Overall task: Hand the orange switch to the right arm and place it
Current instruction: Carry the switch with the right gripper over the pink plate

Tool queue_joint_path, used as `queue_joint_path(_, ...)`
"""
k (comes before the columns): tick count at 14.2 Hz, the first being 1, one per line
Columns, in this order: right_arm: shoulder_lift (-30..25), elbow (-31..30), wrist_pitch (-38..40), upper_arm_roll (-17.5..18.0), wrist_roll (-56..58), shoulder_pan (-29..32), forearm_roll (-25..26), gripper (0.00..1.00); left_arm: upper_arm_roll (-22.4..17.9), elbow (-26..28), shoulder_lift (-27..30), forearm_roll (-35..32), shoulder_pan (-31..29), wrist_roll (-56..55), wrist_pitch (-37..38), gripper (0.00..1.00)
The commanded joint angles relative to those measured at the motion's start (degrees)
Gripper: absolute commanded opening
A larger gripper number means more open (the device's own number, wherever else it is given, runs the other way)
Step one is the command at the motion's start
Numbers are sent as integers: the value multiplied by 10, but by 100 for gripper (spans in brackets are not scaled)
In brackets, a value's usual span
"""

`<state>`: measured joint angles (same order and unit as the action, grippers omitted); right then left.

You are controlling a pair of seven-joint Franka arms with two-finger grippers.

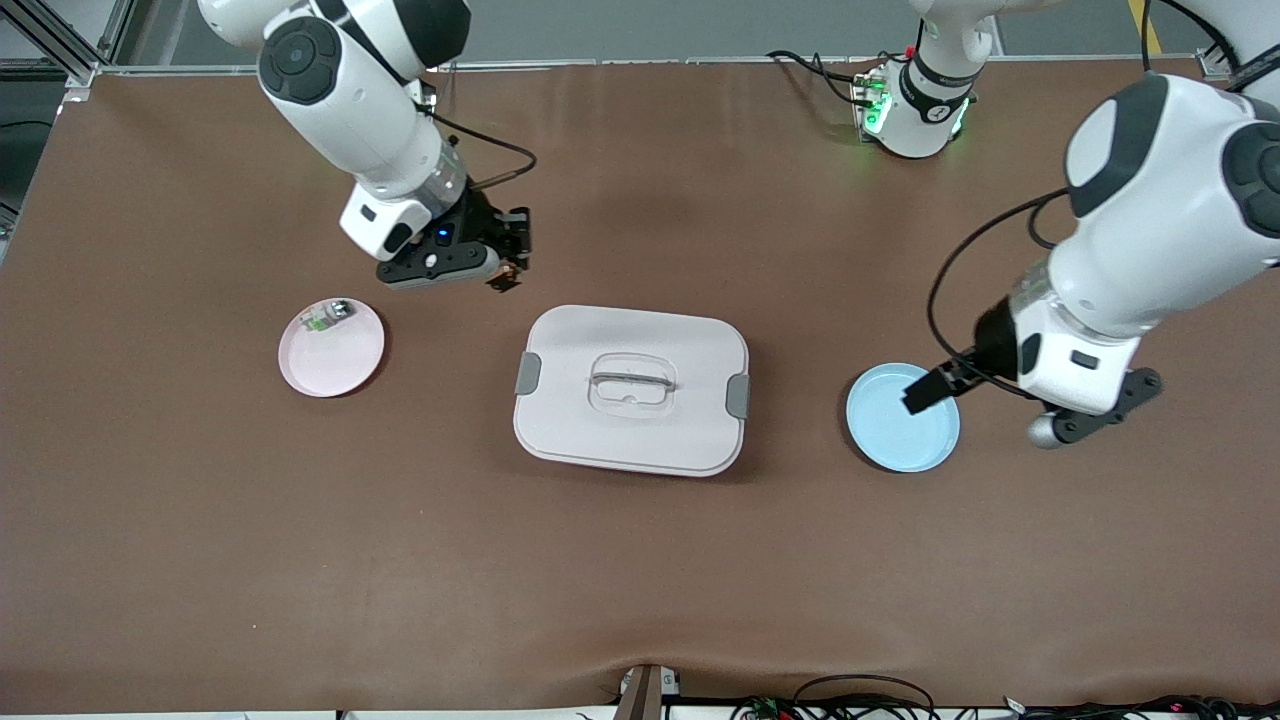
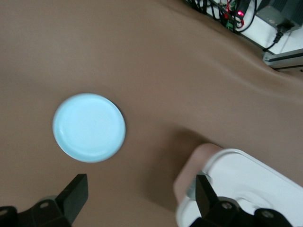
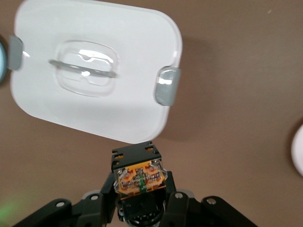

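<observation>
Gripping orange switch (image 3: 140,176) by black sides: right gripper (image 1: 508,268) clenched; tiny, light, rigid. Left gripper (image 2: 142,196) released over blue plate (image 1: 893,440).

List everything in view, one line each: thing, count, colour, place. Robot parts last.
table: 1, brown, under everything
box: 1, white with grey clips, lid on, mid-table
pink plate: 1, toward the right arm's end
pale part: 1, whitish with green marks, on the pink plate
blue plate: 1, toward the left arm's end
orange switch: 1, black with orange band, in the right gripper
right gripper: 1, black, jaws shut on the switch, over the table beside the box
left gripper: 1, black, jaws open, over the blue plate
</observation>
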<state>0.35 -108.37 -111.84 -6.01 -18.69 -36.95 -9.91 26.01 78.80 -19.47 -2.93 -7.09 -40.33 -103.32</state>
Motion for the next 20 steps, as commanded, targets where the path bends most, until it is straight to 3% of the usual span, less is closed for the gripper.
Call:
queue_joint_path(1,-18,-4,42,7,123,31,70,0,1,3,17,-28,-13,37,22,100)
queue_joint_path(4,-26,-5,80,7,246,62,131,0,6,3,28,-29,-54,64,61,100)
queue_joint_path(8,-31,-25,83,7,463,146,131,0,5,3,77,-30,-108,168,87,100)
queue_joint_path(12,-32,-60,57,7,586,190,145,0,-3,8,119,-24,-127,247,130,100)
queue_joint_path(14,-33,-85,16,7,651,211,159,0,-51,21,138,-24,-83,274,159,100)
queue_joint_path(17,-35,-130,-51,7,720,240,166,0,-199,36,173,-7,53,286,196,100)
queue_joint_path(20,-35,-177,-126,7,772,270,176,0,-263,73,205,5,105,295,195,100)
